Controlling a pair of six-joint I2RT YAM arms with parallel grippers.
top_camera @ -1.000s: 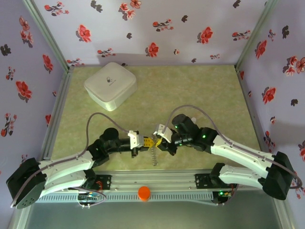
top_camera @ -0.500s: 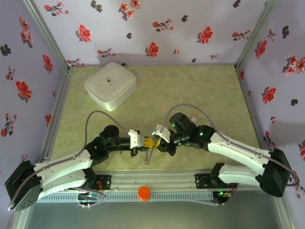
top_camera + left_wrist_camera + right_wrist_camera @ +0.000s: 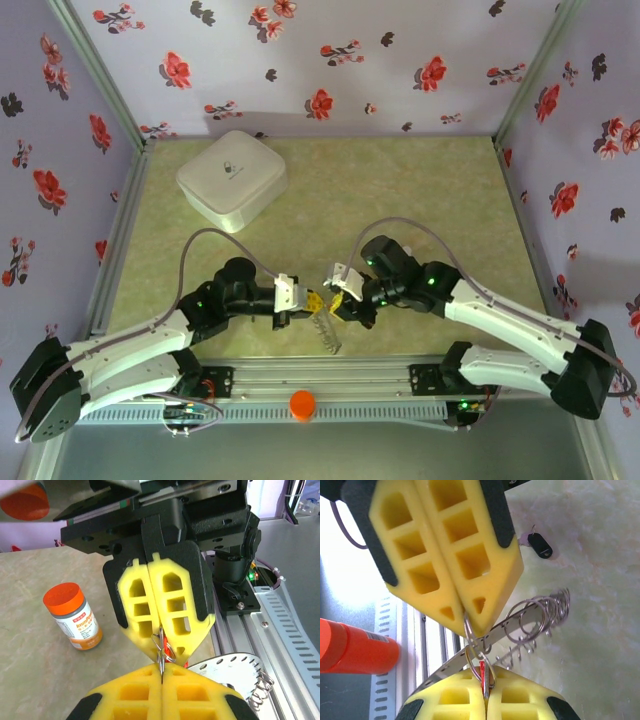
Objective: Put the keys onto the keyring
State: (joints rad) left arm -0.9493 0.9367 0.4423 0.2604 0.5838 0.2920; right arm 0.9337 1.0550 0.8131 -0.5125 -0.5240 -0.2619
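Both shut tight, yellow lattice pads point(image 3: 445, 550) tip to tip: left gripper point(image 3: 467, 616) nips a thin wire loop point(image 3: 469, 636), right gripper point(image 3: 485, 690) the red-tagged key point(image 3: 481, 670). Flat coil-rimmed keyring point(image 3: 520, 623) (bare metal) hangs between.

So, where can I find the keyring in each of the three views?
Top external: keyring low centre, just above the slotted rail.
Left wrist: keyring bottom right, rail on its right.
Right wrist: keyring centre, rail to its left.
Shared landmark: the slotted rail.

red key point(image 3: 481, 672) mostly hidden, bottle point(image 3: 355, 650) cropped
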